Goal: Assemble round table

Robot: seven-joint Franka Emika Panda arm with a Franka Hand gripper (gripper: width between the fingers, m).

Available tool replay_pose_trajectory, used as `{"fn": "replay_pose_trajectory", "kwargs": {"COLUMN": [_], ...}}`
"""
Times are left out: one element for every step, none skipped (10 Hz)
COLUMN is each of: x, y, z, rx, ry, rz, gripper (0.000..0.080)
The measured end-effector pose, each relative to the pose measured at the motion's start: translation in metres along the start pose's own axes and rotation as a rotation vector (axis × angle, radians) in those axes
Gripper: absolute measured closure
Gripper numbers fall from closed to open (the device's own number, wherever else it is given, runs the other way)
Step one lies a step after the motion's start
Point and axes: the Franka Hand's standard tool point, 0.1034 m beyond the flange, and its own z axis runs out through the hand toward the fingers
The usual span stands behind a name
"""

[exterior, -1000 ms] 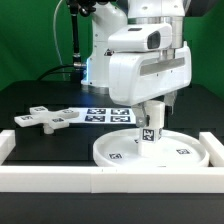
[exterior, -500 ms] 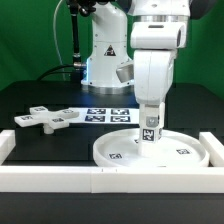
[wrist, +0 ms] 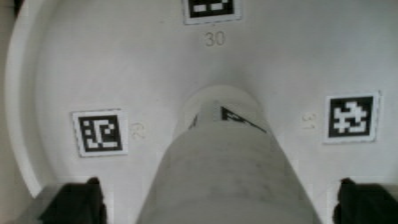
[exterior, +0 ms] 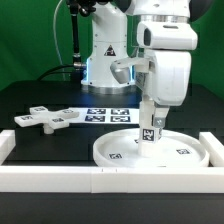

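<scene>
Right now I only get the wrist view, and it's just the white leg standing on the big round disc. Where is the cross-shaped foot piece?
Observer: The cross-shaped foot piece lies flat on the black table. It is off to the exterior view's left of the round disc and apart from it.
Operator: Is anything else lying near it?
Observer: Yes, the marker board lies flat beside the foot piece, just beyond the disc's far edge.
Operator: What's in front of the disc?
Observer: A white straight-walled rim runs along the near side. The disc sits right behind it, but I can't tell if they touch.
</scene>
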Motion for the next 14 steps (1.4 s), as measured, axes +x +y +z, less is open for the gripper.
{"fn": "replay_pose_trajectory", "kwargs": {"x": [-0.0003,-0.0011,-0.0014,-0.0016,-0.0017,-0.0018,-0.0019,-0.0012,-0.0009,-0.0014,-0.0015,-0.0012,0.0003,0.0015], "y": [-0.0001,-0.0001,0.0000,-0.0001,-0.0002,-0.0002,-0.0002,-0.0004,-0.0005,-0.0008,-0.0009,-0.0017,-0.0029,-0.0032], "z": [0.0000,0.0001,-0.0002,-0.0001,0.0000,0.0000,0.0000,0.0000,-0.0001,-0.0002,-0.0004,-0.0011,-0.0014,-0.0016], "rx": [0.000,0.000,0.000,0.000,0.000,0.000,0.000,0.002,0.003,0.004,0.004,0.004,0.005,0.005], "ry": [-0.002,-0.002,-0.003,-0.003,-0.003,-0.003,-0.003,-0.001,-0.002,-0.002,-0.002,-0.002,-0.002,-0.002], "rz": [-0.023,-0.038,-0.026,-0.025,-0.017,0.012,0.012,0.083,0.218,0.311,0.388,0.523,0.629,0.694], "gripper": [0.0151,0.0278,0.0395,0.0393,0.0393,0.0393,0.0393,0.0393,0.0393,0.0393,0.0393,0.0393,0.0393,0.0393]}}
